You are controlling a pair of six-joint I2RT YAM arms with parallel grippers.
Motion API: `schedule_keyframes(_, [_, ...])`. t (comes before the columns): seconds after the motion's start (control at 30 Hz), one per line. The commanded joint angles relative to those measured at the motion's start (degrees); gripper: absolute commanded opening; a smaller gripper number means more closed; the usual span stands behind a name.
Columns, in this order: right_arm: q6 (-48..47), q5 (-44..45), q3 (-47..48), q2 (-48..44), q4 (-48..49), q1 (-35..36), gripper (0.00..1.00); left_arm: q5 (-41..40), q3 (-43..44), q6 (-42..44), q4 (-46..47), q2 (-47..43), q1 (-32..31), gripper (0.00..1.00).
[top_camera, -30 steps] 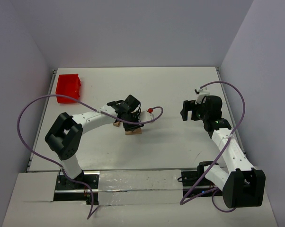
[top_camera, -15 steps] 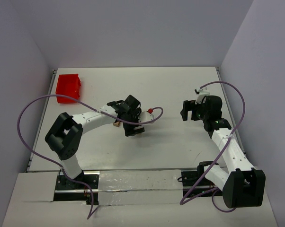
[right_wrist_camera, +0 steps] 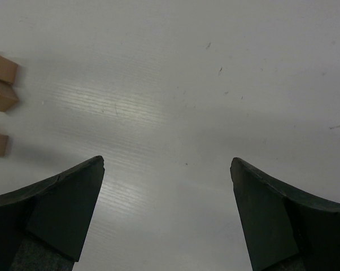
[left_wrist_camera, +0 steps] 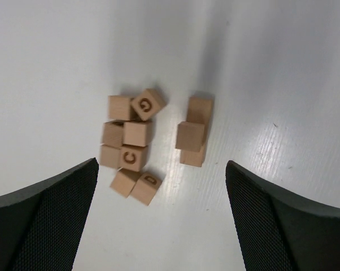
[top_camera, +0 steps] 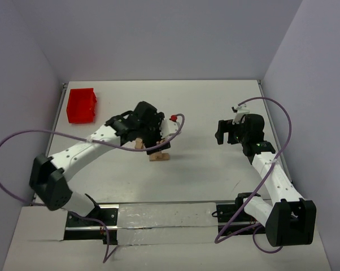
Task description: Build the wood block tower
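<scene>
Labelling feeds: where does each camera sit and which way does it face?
Top external: above and behind, facing down at table; left arm, right arm show.
Left wrist: on its arm, facing down at the blocks; left end effector shows.
Right wrist: on its arm, facing down at table; right end effector shows.
Shared: blocks, in all three.

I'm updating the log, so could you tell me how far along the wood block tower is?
Done: a short stack stands beside the loose cubes, seemingly two high, though the count is hard to tell from above. In hand: nothing. The left gripper hangs open above both groups, and the right gripper is open over the table. Left: about eight loose cubes lie unstacked.
</scene>
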Motion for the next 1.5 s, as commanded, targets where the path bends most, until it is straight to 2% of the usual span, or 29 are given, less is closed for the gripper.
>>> schedule_keyframes(0.0, [0.4,0.7,3.0,0.0,0.9,-0.3,1.0,-2.0,-1.7,-4.9,4.6,-10.1,1.4,0.99])
schedule_keyframes(0.1, [0.5,0.8,2.9,-0.1,0.8,-0.3,1.0,-4.2,-4.7,-9.2,8.2,-13.3,3.7,0.99])
schedule_keyframes(0.27, [0.5,1.1,2.6,-0.4,0.7,-0.3,1.0,-1.3,-7.9,-12.4,8.6,-14.1,12.3,0.99])
schedule_keyframes(0.3, [0.4,1.0,2.7,-0.4,0.6,-0.3,1.0,-0.8,-7.3,-13.4,6.9,-13.2,13.8,0.98])
schedule_keyframes(0.37, [0.4,0.8,2.9,0.1,0.2,-0.3,1.0,0.6,-4.4,-17.6,4.3,-9.0,17.8,0.84])
schedule_keyframes(0.43, [0.4,1.0,3.1,0.3,0.0,-0.3,1.0,-2.4,-4.7,-21.2,5.0,-7.7,18.9,0.83])
schedule_keyframes(0.53, [0.2,1.0,2.9,0.3,0.1,-0.3,1.0,-10.2,-10.8,-24.8,11.9,-9.5,18.8,0.91])
schedule_keyframes(0.57, [0.1,0.9,2.9,0.3,0.1,-0.3,1.0,-10.5,-11.9,-24.8,12.1,-9.7,18.7,0.91])
schedule_keyframes(0.63, [0.0,0.8,3.2,0.7,-0.2,-0.3,1.0,-13.7,-13.9,-25.5,13.9,-9.4,18.6,0.9])
schedule_keyframes(0.8, [0.0,1.1,3.3,1.0,0.0,-0.3,1.0,-17.1,-17.0,-27.9,16.0,-7.1,18.0,0.77])
schedule_keyframes(1.0, [0.0,1.2,3.2,1.1,0.1,-0.3,1.0,-17.2,-20.0,-30.8,17.8,-5.6,14.8,0.71])
schedule_keyframes(1.23, [-0.1,1.3,3.2,1.6,0.1,-0.3,1.0,-14.2,-19.9,-33.6,18.4,-2.0,13.6,0.74])
schedule_keyframes(1.47, [-0.2,1.6,3.1,2.0,0.3,-0.3,1.0,-12.9,-18.1,-33.9,18.7,1.8,13.2,0.72])
